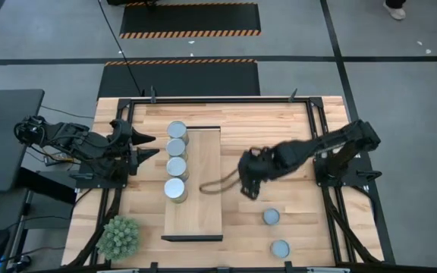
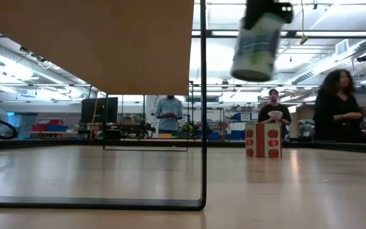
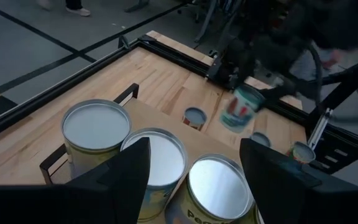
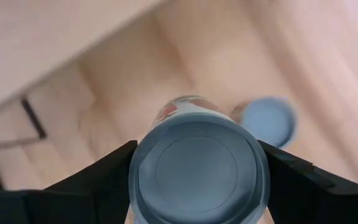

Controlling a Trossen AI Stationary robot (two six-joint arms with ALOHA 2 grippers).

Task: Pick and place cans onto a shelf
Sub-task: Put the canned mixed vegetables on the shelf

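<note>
While the right gripper [image 4: 194, 180] clamps a can [image 4: 197, 168] at frame centre, I keep it upright toward the shelf [image 1: 203, 163]; left gripper [image 3: 194, 168] waits wide.

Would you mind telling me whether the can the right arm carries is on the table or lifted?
Lifted: the can hangs high above the tabletop, clamped in the right gripper.

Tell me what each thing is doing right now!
Right gripper: shut on the carried can.
Carried can: lifted off the table.
Left gripper: open, waiting beside the shelf.
Four cans: standing in a row on the shelf.
Shelf: partly filled.
Three cans: upright on the table.
</note>
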